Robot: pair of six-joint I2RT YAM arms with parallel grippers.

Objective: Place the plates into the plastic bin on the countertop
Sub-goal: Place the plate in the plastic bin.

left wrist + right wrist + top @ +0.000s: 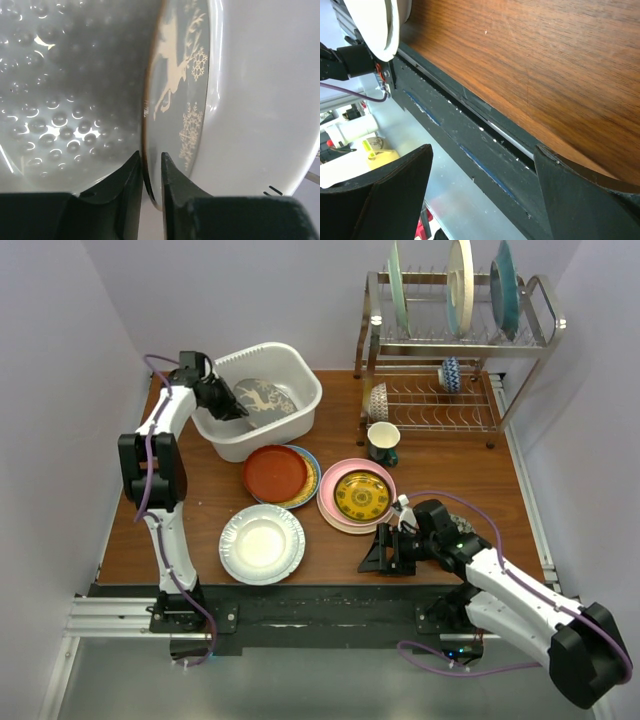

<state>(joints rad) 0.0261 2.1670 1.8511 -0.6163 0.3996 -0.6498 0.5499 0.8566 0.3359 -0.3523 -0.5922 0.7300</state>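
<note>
A grey plate with a white deer pattern (262, 400) (175, 100) stands tilted on edge inside the white plastic bin (300, 410) (260, 100). My left gripper (235, 405) (150, 165) reaches into the bin with its jaws on either side of this plate's rim. One finger lies against the plate's back, and a narrow gap shows at the other. Further plates lie on the countertop (450, 470): a red-brown plate (274, 470), a gold-centred plate (362, 496) on a pink plate (335, 515), and a white plate (262, 543). My right gripper (385, 552) (484, 149) hangs open and empty over the front edge.
A steel dish rack (455, 340) at the back right holds three upright plates (460, 280) and two small bowls (378, 400). A dark green mug (383, 443) stands in front of the rack. The right wrist view shows the countertop (530, 50) edge and a white plate (380, 30).
</note>
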